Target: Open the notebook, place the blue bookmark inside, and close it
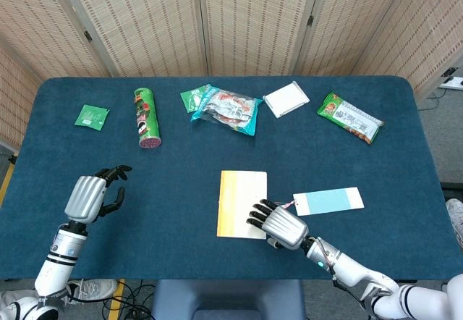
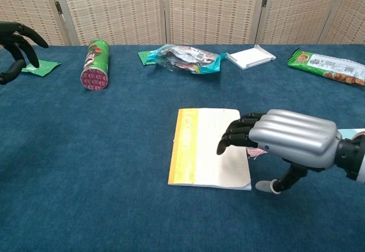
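Note:
The closed notebook point(image 1: 242, 203), white with a yellow strip along its spine on the left, lies flat at the table's middle front point(image 2: 208, 145). My right hand point(image 1: 280, 226) reaches in from the right. Its dark fingertips point(image 2: 231, 139) are over the notebook's right edge, the thumb point(image 2: 267, 186) hangs apart below, and it holds nothing. The blue bookmark point(image 1: 329, 200) lies flat just right of the notebook. In the chest view my right hand point(image 2: 291, 139) hides most of it, and only the pink tassel point(image 2: 255, 154) and a bit of the blue right end show. My left hand point(image 1: 90, 197) hovers far left with loosely spread, empty fingers point(image 2: 17, 38).
Along the back lie a small green packet point(image 1: 92, 116), a green chip can point(image 1: 147, 117) on its side, a pile of snack bags point(image 1: 228, 107), a white box point(image 1: 286, 99) and a long green snack bag point(image 1: 351, 117). A folding screen stands behind the table.

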Action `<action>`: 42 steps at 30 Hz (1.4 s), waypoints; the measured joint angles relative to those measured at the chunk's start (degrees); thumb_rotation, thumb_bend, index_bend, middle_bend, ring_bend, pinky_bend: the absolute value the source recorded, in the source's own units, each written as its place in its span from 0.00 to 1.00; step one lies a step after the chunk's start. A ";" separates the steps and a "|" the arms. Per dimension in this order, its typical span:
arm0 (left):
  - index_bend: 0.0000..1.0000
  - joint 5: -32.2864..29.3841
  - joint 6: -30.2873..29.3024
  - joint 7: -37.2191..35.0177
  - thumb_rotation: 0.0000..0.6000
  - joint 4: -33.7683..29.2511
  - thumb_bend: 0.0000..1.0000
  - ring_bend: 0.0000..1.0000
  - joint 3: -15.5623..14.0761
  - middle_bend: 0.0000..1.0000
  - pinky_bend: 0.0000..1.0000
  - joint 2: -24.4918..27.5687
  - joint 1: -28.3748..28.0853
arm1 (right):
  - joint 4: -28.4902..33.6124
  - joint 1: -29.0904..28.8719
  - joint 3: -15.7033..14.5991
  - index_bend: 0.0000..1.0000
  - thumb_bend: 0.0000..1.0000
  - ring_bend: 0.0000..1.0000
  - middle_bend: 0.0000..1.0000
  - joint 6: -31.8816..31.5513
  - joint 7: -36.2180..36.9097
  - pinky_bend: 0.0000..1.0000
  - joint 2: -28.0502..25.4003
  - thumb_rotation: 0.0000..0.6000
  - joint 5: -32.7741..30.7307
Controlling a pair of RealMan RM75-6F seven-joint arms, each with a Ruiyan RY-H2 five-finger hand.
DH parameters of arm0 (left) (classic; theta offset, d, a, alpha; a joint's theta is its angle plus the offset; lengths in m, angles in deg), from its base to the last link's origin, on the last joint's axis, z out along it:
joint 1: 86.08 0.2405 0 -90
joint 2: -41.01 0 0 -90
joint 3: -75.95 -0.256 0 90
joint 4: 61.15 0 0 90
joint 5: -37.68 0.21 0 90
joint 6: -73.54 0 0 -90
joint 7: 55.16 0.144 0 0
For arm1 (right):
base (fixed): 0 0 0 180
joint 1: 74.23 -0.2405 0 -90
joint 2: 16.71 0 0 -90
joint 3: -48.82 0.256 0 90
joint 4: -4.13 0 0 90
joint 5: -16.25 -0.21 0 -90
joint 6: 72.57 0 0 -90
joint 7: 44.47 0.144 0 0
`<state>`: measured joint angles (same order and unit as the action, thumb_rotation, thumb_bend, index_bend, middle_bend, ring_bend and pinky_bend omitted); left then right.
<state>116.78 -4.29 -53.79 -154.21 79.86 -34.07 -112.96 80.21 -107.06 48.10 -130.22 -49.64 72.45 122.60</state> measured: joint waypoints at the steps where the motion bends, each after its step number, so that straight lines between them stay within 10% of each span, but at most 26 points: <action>1: 0.30 -0.06 0.14 -0.05 1.00 -0.01 0.58 0.42 0.10 0.43 0.68 0.02 0.09 | -0.37 -0.19 -0.05 0.26 0.16 0.15 0.25 0.06 0.04 0.19 0.37 1.00 -0.18; 26: 0.30 0.00 2.04 -0.15 1.00 0.04 0.58 0.42 2.19 0.40 0.68 -0.16 2.01 | -3.31 -3.84 -1.99 0.28 0.16 0.15 0.25 1.79 -2.57 0.19 3.38 1.00 -4.59; 42: 0.30 0.27 2.48 -0.31 1.00 0.09 0.58 0.41 3.18 0.39 0.68 -0.33 2.61 | -2.87 -6.06 -1.88 0.36 0.32 0.15 0.30 3.43 -4.42 0.19 3.67 1.00 -6.95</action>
<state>117.05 -1.81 -54.10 -154.12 83.04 -34.41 -110.34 77.35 -113.12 46.22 -126.79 -54.07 76.12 115.65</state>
